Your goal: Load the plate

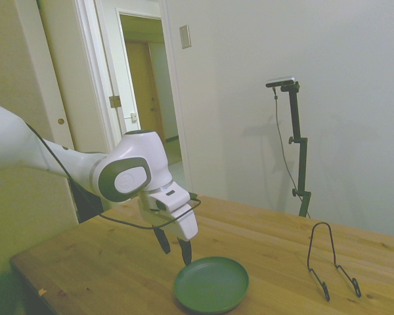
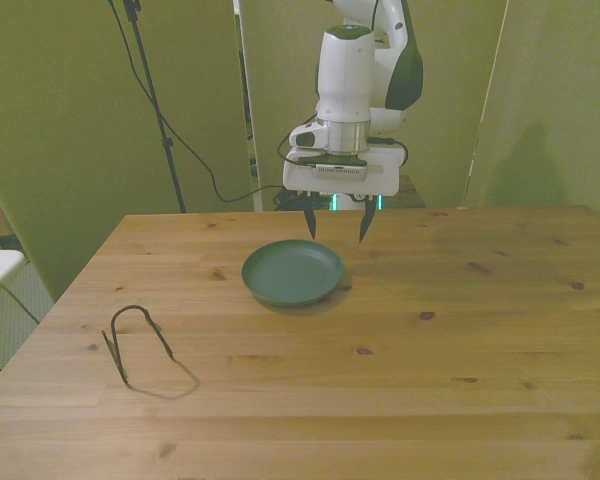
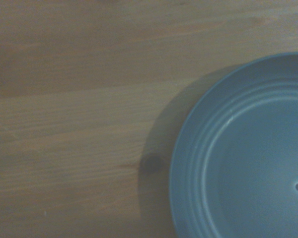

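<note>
Pale walls and an open doorway [image 1: 141,85] back a knotty plank table [image 2: 460,330] of light wood. On it lies the plate [image 2: 292,271], round, dark green and smooth, right side up with a raised rim and faint rings inside; nothing is in it. It sits just below the gripper [image 2: 335,229], whose dark tapered fingers [image 2: 311,225] hang spread apart above its far edge, holding nothing. Well off to one side stands a thin black wire stand [image 2: 138,342], a bent loop.
</note>
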Robot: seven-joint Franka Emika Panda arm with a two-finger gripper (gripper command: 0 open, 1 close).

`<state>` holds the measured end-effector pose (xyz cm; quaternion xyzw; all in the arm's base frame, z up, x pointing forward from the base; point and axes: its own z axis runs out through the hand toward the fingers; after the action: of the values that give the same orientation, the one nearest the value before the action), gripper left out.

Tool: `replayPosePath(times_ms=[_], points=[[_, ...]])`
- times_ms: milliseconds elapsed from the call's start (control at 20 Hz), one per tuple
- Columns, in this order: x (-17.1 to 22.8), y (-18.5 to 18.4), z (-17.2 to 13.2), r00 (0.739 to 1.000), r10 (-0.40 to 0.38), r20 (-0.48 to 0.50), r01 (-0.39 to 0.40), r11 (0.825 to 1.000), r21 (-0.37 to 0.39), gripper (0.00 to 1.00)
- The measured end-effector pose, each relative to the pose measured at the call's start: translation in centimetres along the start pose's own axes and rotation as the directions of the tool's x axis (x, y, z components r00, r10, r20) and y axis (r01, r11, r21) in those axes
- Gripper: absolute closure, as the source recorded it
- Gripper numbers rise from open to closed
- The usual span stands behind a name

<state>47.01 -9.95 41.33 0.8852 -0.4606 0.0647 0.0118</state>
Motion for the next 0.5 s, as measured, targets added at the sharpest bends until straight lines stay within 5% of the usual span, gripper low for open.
replayPosePath(times_ms=[450,500], points=[[-0.1,-1.4,4.6,1.000,-0.012,-0.027,0.010,0.996,-0.091,0.00],[-0.1,-1.4,5.0,1.000,-0.013,-0.028,0.010,0.996,-0.094,1.00]])
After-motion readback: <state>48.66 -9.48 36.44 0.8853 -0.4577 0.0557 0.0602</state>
